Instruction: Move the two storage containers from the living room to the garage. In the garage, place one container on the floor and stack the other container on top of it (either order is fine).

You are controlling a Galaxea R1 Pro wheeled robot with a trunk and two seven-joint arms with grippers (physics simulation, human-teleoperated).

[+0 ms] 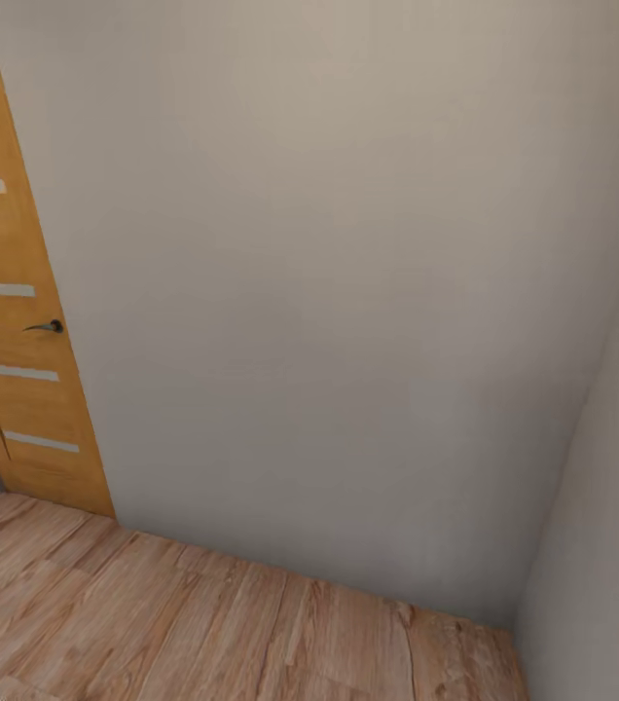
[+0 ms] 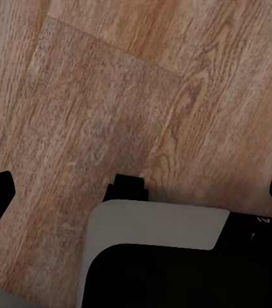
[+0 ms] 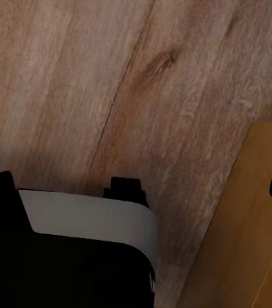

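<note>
scene: robot in transit, head camera faces a blank grey wall (image 1: 348, 292) in a corner, wooden door (image 1: 18, 341) at left, plank floor (image 1: 202, 623) below
left pincer (image 2: 136, 192): fingertips at the frame edges, spread wide, nothing between, bare floor underneath
right pincer (image 3: 136, 189): same wide spread, holding nothing; door panel (image 3: 251, 224) just beside it
containers: not in sight, so location, heading and long axis can't be told
why: arms likely tucked low, pointing down, for driving
</note>
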